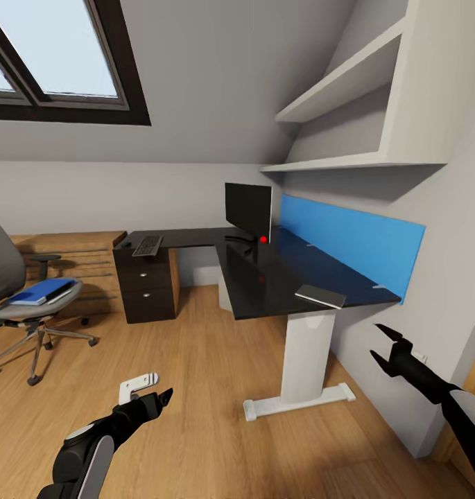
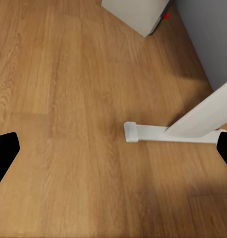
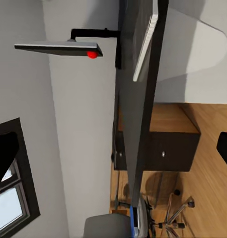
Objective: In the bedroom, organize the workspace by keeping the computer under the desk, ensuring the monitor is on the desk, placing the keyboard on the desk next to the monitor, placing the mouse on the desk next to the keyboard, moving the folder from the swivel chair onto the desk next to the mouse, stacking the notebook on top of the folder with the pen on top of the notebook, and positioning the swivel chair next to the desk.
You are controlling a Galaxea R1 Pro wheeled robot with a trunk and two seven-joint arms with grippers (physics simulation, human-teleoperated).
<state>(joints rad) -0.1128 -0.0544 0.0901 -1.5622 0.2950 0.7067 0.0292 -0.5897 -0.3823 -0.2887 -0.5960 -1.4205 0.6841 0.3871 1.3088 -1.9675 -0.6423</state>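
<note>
Folder [image 1: 37,292] on swivel chair [image 1: 29,305] — monitor [image 1: 248,206], keyboard [image 1: 148,244] on desk [image 1: 265,277].

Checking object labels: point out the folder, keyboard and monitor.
folder [image 1: 37,292]: head view, middle of its blue cover, on the chair seat.
keyboard [image 1: 148,244]: head view, middle of its keys.
monitor [image 1: 247,204]: head view, centre of its black screen.

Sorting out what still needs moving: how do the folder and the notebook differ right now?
The folder is bright blue and lies on the swivel chair seat; the notebook is grey and lies on the desk near its front end. The folder looks thicker, book-like; the notebook is a thin slab. Both lie flat, and neither is held.
</note>
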